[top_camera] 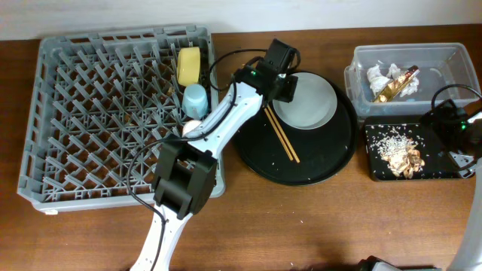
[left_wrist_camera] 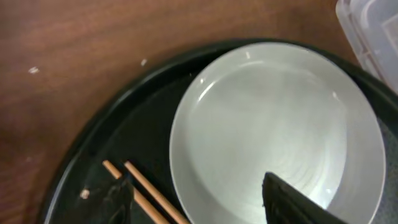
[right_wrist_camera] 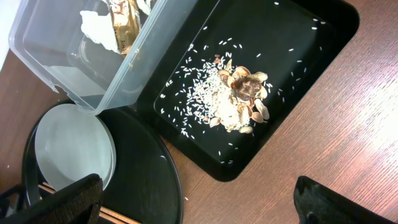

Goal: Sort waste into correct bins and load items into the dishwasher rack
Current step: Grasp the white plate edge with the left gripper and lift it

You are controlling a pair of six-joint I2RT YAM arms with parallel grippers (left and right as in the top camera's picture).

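The grey plate [top_camera: 305, 100] lies on the round black tray [top_camera: 331, 158] with two chopsticks [top_camera: 282, 135] beside it. My left gripper [top_camera: 277, 90] is open over the plate's left edge; in the left wrist view its fingers [left_wrist_camera: 199, 202] straddle the plate rim [left_wrist_camera: 273, 118] and the chopsticks [left_wrist_camera: 146, 196]. The dishwasher rack [top_camera: 75, 113] holds the yellow bowl [top_camera: 188, 66], the blue cup [top_camera: 196, 98] and the pink cup [top_camera: 193, 128]. The clear tub [top_camera: 444, 60] holds tissues [top_camera: 376, 74] and the gold wrapper [top_camera: 395, 84]. The flat black tray [top_camera: 376, 162] holds food scraps [top_camera: 403, 156]. My right gripper [right_wrist_camera: 196, 202] is open and empty near that tray.
The rack fills the left of the table. The round tray sits in the middle, the two bins at the right edge. A few white crumbs lie on the wood [right_wrist_camera: 186, 199]. Cables run by the right arm [top_camera: 452, 113].
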